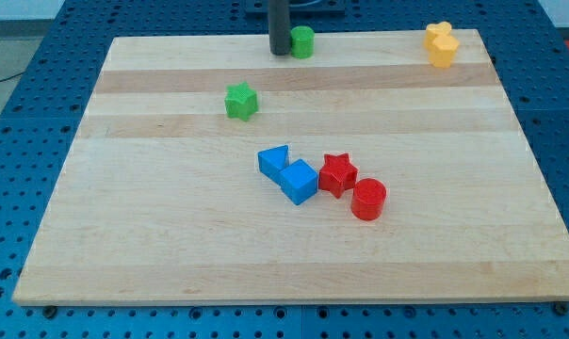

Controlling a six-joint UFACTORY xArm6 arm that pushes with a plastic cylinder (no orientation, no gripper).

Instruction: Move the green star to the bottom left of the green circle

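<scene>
Camera view: my rod is cut off by the view's top edge, and my tip [280, 53] rests on the wooden board [171, 254] just left of the green circle [302, 41], near touching; I carry no jaws, only the bare rod holding nothing. The green star [240, 102] lies below-left of my tip, apart from it. Yellow block [441, 44] at top right, shape unclear.

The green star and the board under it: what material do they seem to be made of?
The green star looks like moulded or printed plastic: uniform saturated colour, matte surface, faint ridges. The board looks like pale wood, joined from planks: lengthwise grain and lighter and darker bands show, with a smooth, low-sheen finish.
</scene>
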